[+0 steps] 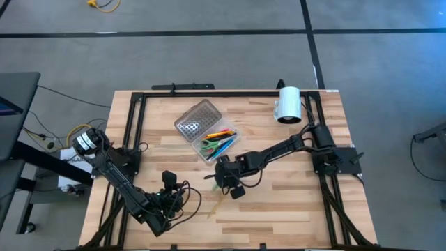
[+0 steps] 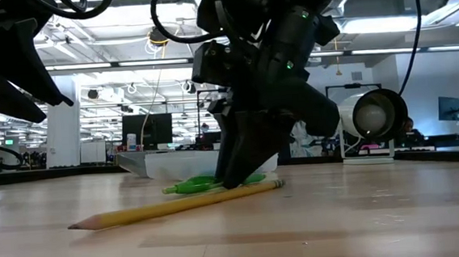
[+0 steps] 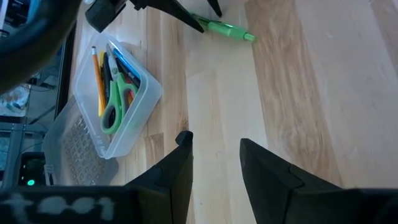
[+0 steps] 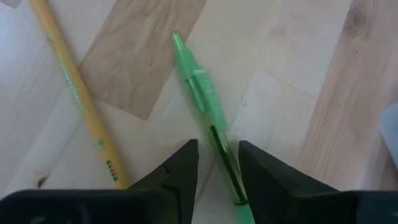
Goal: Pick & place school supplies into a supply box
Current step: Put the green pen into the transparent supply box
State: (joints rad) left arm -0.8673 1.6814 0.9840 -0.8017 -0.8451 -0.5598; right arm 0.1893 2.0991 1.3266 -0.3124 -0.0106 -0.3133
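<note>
pincer work: my right pincer [image 4: 217,168], narrowly parted, straddles the green pen [image 4: 202,99] lying mid-surface beside the supply box [image 1: 221,144]; i should close squarely, avoiding the yellow pencil [image 4: 74,93].

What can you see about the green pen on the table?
The green pen is thin, see-through green plastic with a clip. It lies flat on the wooden table, beside a yellow pencil without touching it. The right gripper straddles its middle, fingers open either side. Whether they touch it is unclear.
</note>
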